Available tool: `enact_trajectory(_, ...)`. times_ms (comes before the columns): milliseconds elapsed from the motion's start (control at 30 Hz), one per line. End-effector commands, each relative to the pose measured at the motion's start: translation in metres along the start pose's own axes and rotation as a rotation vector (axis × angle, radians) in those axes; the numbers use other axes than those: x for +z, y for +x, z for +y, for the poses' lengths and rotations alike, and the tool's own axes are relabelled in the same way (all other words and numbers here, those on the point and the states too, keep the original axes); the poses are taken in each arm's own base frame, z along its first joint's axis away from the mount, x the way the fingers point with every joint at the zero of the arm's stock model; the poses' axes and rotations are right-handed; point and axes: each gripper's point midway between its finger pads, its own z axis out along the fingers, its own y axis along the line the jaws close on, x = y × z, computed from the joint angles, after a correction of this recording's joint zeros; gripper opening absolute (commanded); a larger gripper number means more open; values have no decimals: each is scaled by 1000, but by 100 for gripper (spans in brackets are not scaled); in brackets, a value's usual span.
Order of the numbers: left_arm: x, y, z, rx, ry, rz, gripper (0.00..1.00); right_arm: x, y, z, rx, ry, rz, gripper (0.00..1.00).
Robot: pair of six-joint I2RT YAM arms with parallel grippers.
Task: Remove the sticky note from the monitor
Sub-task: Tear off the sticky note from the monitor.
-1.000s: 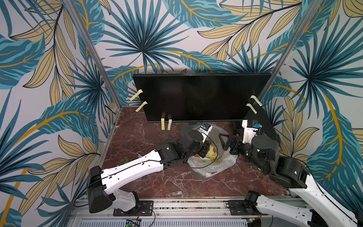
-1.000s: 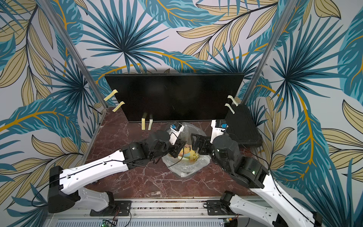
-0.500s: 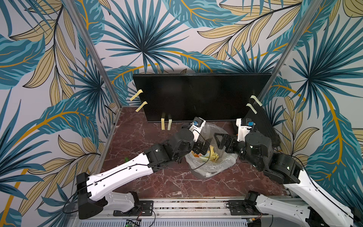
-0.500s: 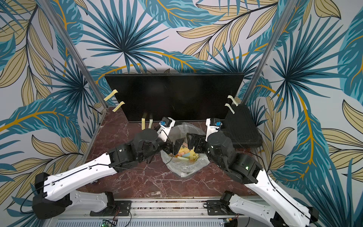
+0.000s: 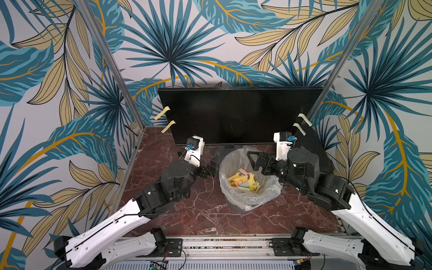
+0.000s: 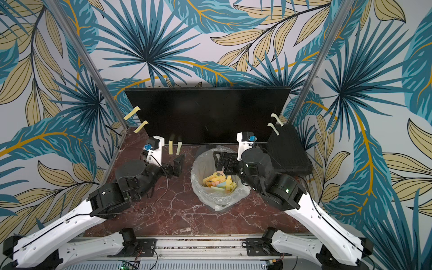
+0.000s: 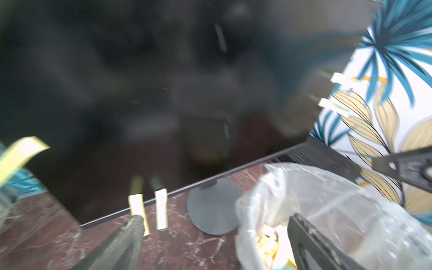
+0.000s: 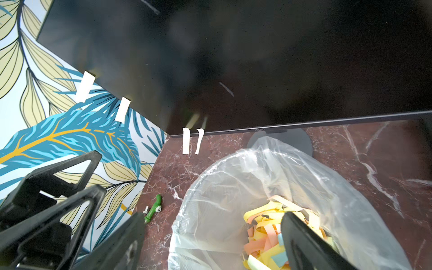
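The black monitor (image 5: 236, 114) stands at the back of the table. Pale yellow sticky notes hang off it: two on its left edge (image 5: 162, 113), two on its right edge (image 5: 304, 119), and two from the bottom edge (image 6: 170, 147) (image 7: 161, 208). My left gripper (image 6: 174, 167) (image 7: 215, 222) is open and empty, high over the table between those bottom notes and the bin. One of its fingertips (image 7: 134, 224) lies just in front of a bottom note. My right gripper (image 5: 254, 159) (image 8: 212, 219) is open and empty over the bin's right rim.
A bin lined with clear plastic (image 5: 233, 154) stands mid-table, holding several coloured paper strips (image 5: 243, 182). The monitor's round grey base (image 7: 212, 208) sits behind it. A ribbed black case (image 6: 288, 149) leans at the right. A small green part (image 8: 153, 208) lies on the marble.
My left gripper has opened and drawn back to the left, off the bin and toward the monitor's bottom edge. The right gripper has stayed at the bin's rim.
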Motion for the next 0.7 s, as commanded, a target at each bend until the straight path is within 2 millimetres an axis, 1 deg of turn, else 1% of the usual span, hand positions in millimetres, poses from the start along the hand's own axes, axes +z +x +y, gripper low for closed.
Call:
enact_trajectory(0, -12, -1, 30, -53, -82, -38, 100, 8, -10, 29, -26, -104, 10, 94)
enact_trajectory(167, -29, 6, 70, -130, -173, -63, 100, 28, -6, 55, -40, -178, 59, 93)
enact_trajectory(300, -37, 20, 96, -199, -242, -76, 100, 42, -2, 73, -44, -234, 99, 93)
enact_trajectory(400, -41, 31, 108, -252, -260, -83, 100, 52, 2, 86, -48, -273, 135, 93)
enact_trajectory(500, -40, 43, 117, -290, -272, -80, 100, 62, 5, 98, -36, -317, 158, 93)
enact_trajectory(667, -37, 52, 132, -328, -281, -87, 100, 77, 15, 118, -9, -382, 196, 92)
